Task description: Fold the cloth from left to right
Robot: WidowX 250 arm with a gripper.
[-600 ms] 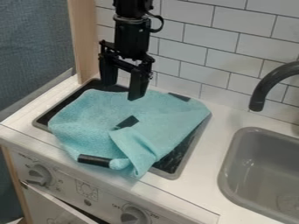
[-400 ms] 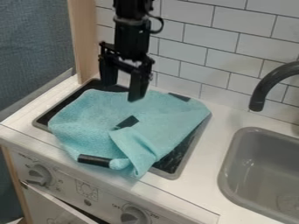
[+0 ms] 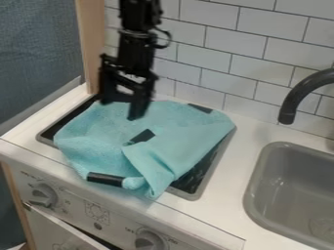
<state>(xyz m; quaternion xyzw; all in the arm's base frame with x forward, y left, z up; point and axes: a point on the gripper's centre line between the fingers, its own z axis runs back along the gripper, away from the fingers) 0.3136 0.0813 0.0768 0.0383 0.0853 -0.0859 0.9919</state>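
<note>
Camera view | gripper (image 3: 120, 110) over rumpled teal cloth (image 3: 179, 132) | jaws well parted, seemingly empty | cloth across stovetop (image 3: 189, 181)

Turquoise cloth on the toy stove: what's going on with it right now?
The robot arm's gripper, fingers apart, is at the back left part of the turquoise cloth; whether it touches, I can't tell. The cloth lies rumpled over the stove top, its front bunched into creases. It isn't neatly folded left to right.
</note>
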